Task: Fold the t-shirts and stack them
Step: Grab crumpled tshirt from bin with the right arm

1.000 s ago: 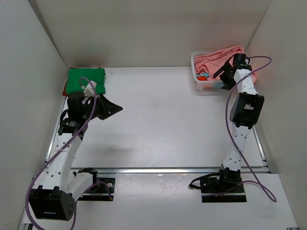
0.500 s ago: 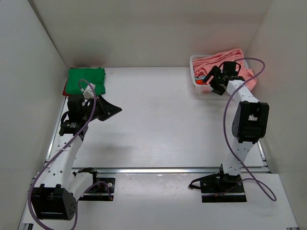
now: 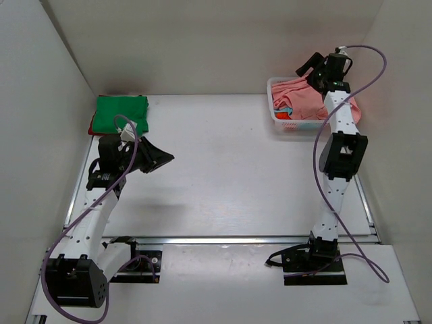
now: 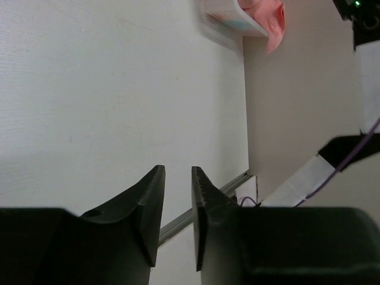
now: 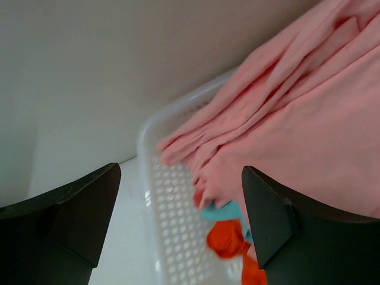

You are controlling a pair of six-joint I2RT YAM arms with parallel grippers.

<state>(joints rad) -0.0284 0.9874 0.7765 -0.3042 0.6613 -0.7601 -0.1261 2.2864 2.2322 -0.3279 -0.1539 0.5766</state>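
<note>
The salmon pink t-shirt [image 3: 307,98] lies bunched in the white mesh basket [image 3: 273,108] at the back right and spills over its right rim. My right gripper [image 3: 307,67] hovers above the basket by the back wall, open wide and empty. In the right wrist view the gripper [image 5: 181,172] frames the pink shirt [image 5: 297,119], with a teal shirt [image 5: 217,209] and an orange-red shirt [image 5: 228,237] under it. A folded green shirt [image 3: 120,111] lies on a red one [image 3: 92,125] at the back left. My left gripper [image 3: 165,156] hovers near it, jaws slightly apart and empty.
The white walls stand close behind and to the right of the basket [image 5: 169,202]. The left wrist view shows its fingers [image 4: 153,196] over bare table, the basket [image 4: 228,15] far off and the right arm [image 4: 368,59] beside the wall.
My right gripper swung left over the basket, then rose up and back toward the wall, empty. The pink shirt stayed in the basket. The left arm barely moved.
</note>
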